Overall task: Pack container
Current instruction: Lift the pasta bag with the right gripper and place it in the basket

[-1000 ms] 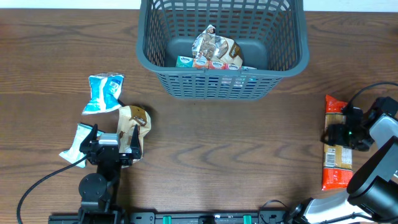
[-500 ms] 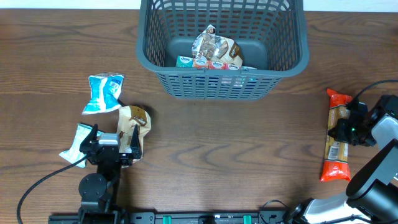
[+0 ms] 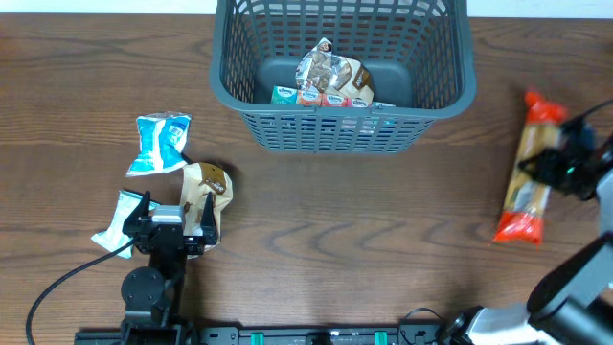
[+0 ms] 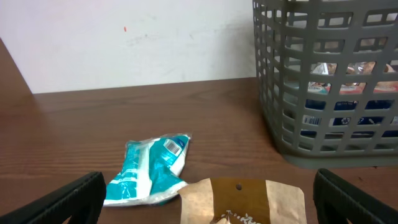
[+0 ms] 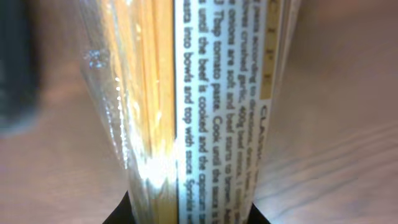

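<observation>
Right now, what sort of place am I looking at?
Probably a robot test bench, not a home: mounted robot arms, a wooden table against a plain wall, and a grey basket holding snack packets.

Matt grey plastic container [image 3: 326, 129], wood-grain table [image 3: 364, 220], glossy clear pasta wrapper [image 5: 149, 124]
</observation>
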### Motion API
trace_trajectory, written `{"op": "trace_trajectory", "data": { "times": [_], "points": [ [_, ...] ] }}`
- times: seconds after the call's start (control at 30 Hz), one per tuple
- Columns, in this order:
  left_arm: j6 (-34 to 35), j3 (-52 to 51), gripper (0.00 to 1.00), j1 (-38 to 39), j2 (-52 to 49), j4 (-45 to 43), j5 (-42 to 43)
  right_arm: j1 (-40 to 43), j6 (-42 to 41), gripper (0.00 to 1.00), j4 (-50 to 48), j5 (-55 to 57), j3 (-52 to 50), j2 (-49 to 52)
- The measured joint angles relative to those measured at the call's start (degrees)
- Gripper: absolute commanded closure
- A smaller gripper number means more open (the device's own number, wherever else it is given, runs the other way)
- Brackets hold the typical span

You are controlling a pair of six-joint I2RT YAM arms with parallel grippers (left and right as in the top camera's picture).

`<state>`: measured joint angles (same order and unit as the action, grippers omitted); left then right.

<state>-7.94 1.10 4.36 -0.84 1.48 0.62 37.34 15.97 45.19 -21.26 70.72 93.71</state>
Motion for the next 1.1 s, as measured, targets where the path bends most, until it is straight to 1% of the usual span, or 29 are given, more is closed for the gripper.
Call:
{"op": "trace_trajectory", "data": {
  "times": [0.13, 0.3, 0.4, 0.5, 0.67, 0.77, 0.93, 1.1],
  "points": [
    [0.00, 0.00, 0.01, 0.00, 0.00, 0.02, 0.00, -1.36, -0.37, 0.99, -0.11, -1.40, 7.17, -7.17],
    [0.00, 0.00, 0.01, 0.00, 0.00, 0.02, 0.00, -6.32, -0.33, 0.99, -2.93, -4.07, 13.88, -15.67],
    [0.00, 0.00, 0.01, 0.00, 0.00, 0.00, 0.00, -10.32, -0.31, 0.99, -6.14, -5.40, 16.92, -18.36],
    [0.00, 0.00, 0.01, 0.00, 0.00, 0.00, 0.00, -14.27, -0.35, 0.99, -7.89, -6.19, 20.55, -18.78],
    [0.00, 0.00, 0.01, 0.00, 0.00, 0.00, 0.00, -20.48, -0.37, 0.99, -9.51, -6.36, 27.63, -16.22],
    [0.00, 0.00, 0.01, 0.00, 0.00, 0.00, 0.00, -24.68, -0.17, 0.99, -9.25, -6.43, 34.36, -11.96],
    [0.00, 0.00, 0.01, 0.00, 0.00, 0.00, 0.00, -32.79, 2.45, 0.99, -5.77, -6.99, 44.89, -3.80],
    [0.00, 0.00, 0.01, 0.00, 0.00, 0.02, 0.02, -41.13, 5.66, 0.99, -5.22, -7.15, 50.82, 2.99]
  ]
}}
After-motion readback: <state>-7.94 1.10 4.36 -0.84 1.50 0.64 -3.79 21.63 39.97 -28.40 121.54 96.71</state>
